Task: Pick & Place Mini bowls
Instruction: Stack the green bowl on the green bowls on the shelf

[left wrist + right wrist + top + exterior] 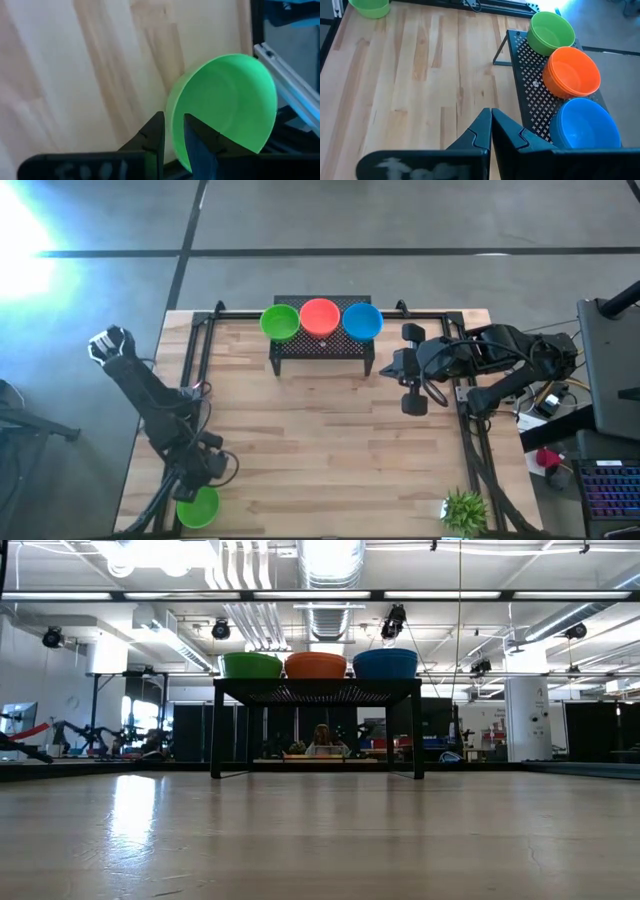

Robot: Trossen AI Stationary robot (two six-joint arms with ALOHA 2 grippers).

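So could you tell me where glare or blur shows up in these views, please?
High view: strong white glare in the top-left corner, over the floor. Low view: a pale reflection on the table. Left wrist view: the green bowl is soft, its rim between the left gripper fingers.

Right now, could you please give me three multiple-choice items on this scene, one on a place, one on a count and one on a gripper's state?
1. Where is the green bowl that is off the black mesh rack?
A. At the table's near-left corner, by the left gripper
B. Beside the potted plant
C. On the floor

2. How many bowl stacks sit on the rack?
A. One
B. Two
C. Three

3. How does the right gripper stand?
A. Shut on a blue bowl
B. Shut, empty
C. Wide open

Answers:
1 A, the high view shows it under the left arm's end.
2 C, the green stack, orange-red stack and blue stack stand in a row.
3 B, its fingers meet over bare wood.
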